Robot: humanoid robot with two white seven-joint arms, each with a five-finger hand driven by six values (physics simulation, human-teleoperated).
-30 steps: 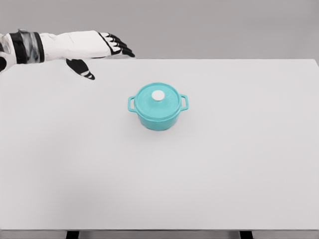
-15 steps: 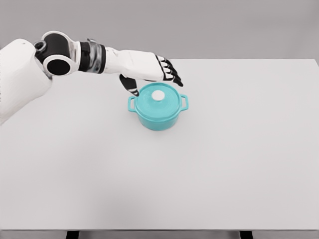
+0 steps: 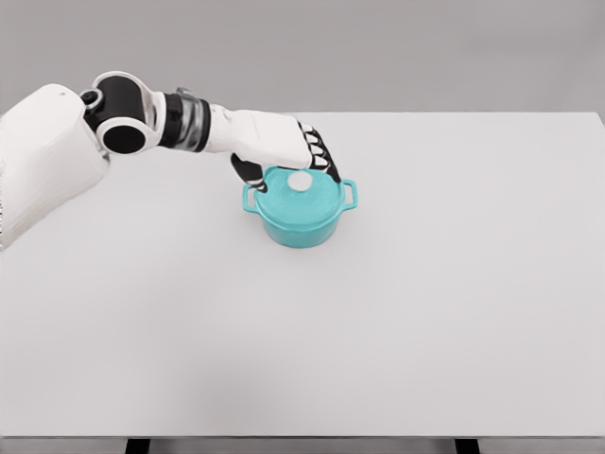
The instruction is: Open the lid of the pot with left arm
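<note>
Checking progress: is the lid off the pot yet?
No: the lid sits closed on the teal pot, left hand at its knob.

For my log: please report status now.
Left hand open above the lid, knob ungrasped. Lid on the pot. Right hand not visible. No obstacle near the pot.

1 teal pot [image 3: 301, 219] with 1 lid [image 3: 301, 192], 1 white knob [image 3: 300, 181], 2 side handles, 1 desk [image 3: 397, 322], 1 left hand [image 3: 276, 142]
</note>
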